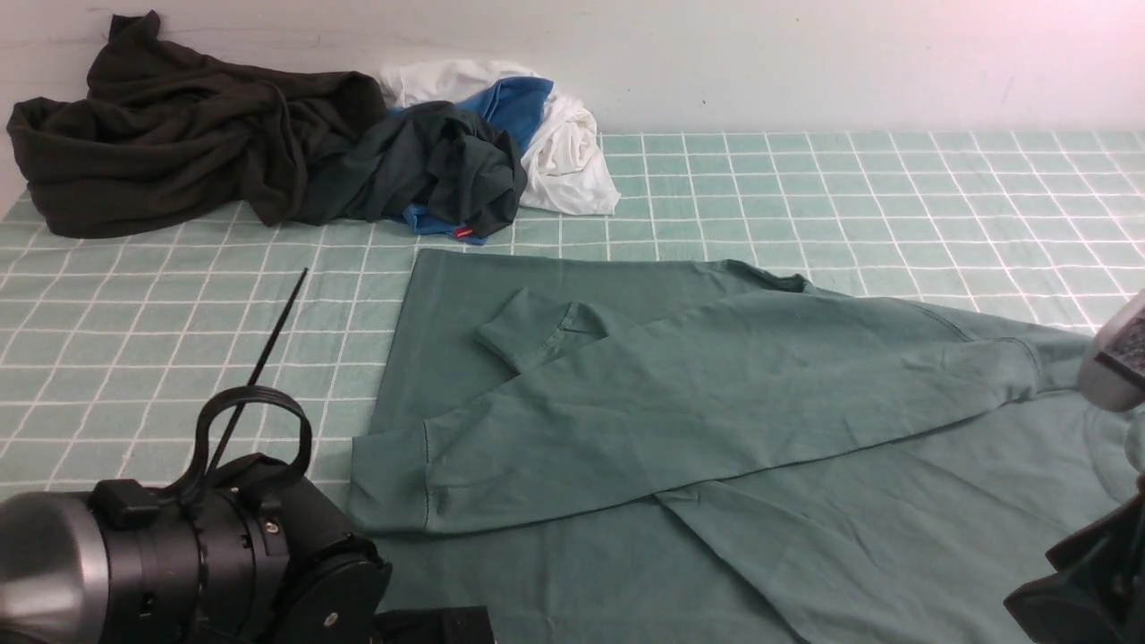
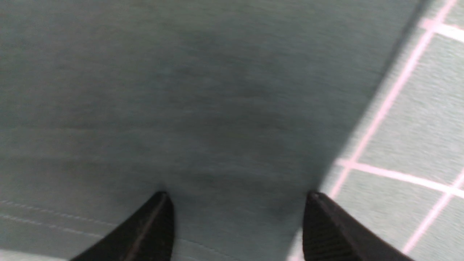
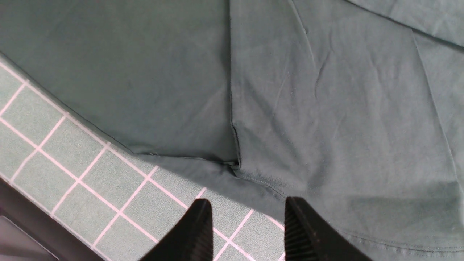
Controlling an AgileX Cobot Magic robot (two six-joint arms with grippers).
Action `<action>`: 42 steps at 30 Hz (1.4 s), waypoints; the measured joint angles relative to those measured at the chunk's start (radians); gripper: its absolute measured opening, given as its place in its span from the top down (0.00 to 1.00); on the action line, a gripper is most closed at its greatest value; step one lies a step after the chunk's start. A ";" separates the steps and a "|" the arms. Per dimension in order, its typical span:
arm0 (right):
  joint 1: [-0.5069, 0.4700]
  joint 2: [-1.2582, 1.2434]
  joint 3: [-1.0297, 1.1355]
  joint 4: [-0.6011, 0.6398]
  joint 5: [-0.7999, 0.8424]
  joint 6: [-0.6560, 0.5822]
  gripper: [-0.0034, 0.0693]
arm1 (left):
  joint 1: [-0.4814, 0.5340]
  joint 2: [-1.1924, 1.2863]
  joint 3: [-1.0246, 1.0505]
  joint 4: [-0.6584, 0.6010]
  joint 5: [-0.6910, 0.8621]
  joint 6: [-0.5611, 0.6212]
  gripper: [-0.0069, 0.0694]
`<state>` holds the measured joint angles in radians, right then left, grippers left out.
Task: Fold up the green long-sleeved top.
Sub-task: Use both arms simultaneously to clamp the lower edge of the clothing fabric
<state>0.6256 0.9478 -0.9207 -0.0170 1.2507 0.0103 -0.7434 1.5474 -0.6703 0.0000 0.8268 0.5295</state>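
- One green long-sleeved cotton top (image 1: 698, 394), on the checked pale-green cloth (image 1: 894, 206), sleeves folded inward
- Four garments heaped behind: brown-black (image 1: 206, 125), dark-teal (image 1: 429, 161), white (image 1: 572, 152), blue (image 1: 519, 107)
- Two black grippers (image 2: 239, 203) (image 3: 248, 203), fingers spread

In the front view, the top (image 1: 716, 394) lies on the table (image 1: 894, 206) from centre to lower right. Behind it, a clothes pile (image 1: 268, 134) sits at upper left, before the wall (image 1: 805, 63).

pale wall (image 1: 805, 63) at back; green tbl cloth (image 1: 894, 206) w/ white grid lines.
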 joint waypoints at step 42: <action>0.000 0.001 0.000 -0.035 0.000 -0.092 0.58 | -0.023 -0.124 -0.076 0.103 0.231 -0.120 0.90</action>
<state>0.6256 0.9485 -0.9207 -0.0517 1.2507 -0.0818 -0.7667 1.4233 -0.7459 0.1026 1.0576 0.4098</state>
